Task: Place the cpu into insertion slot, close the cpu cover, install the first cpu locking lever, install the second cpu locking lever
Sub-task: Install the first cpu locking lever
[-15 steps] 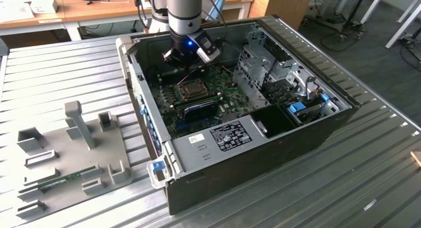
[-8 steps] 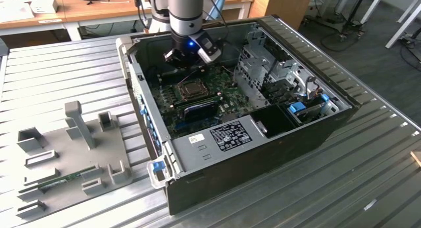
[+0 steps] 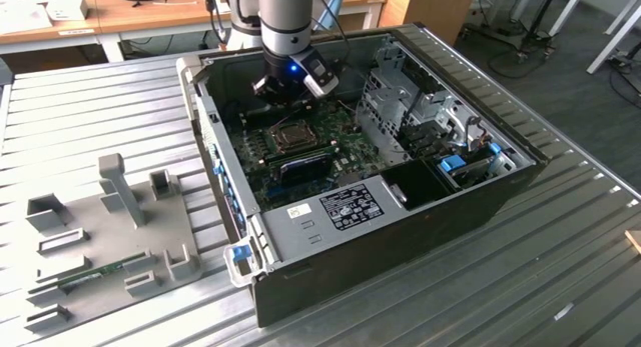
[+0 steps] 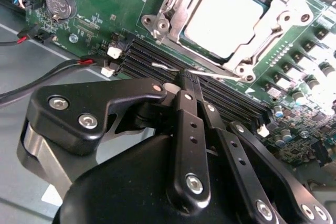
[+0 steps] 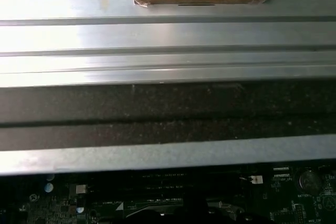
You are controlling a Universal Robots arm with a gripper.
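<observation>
The cpu [image 4: 223, 17] lies flat in the insertion slot [image 3: 293, 135], and the cpu cover [image 4: 274, 23] seems to be down over its edges. You have nothing left to grasp on the chip. It is light, stiff and fragile, so keep pressure off its pale face.

Your gripper [image 4: 182, 80] hangs at the slot's edge toward the black memory slots [image 4: 157, 59], fingers drawn together and holding nothing. Its tip is at, or just beside, a thin wire locking lever [image 4: 210, 73] along that edge. I judge the wire springy and slick, best taken near its hooked end.

A white label [image 3: 350, 206] lies beyond the memory slots from the insertion slot; neither its print nor the board's can be read.
</observation>
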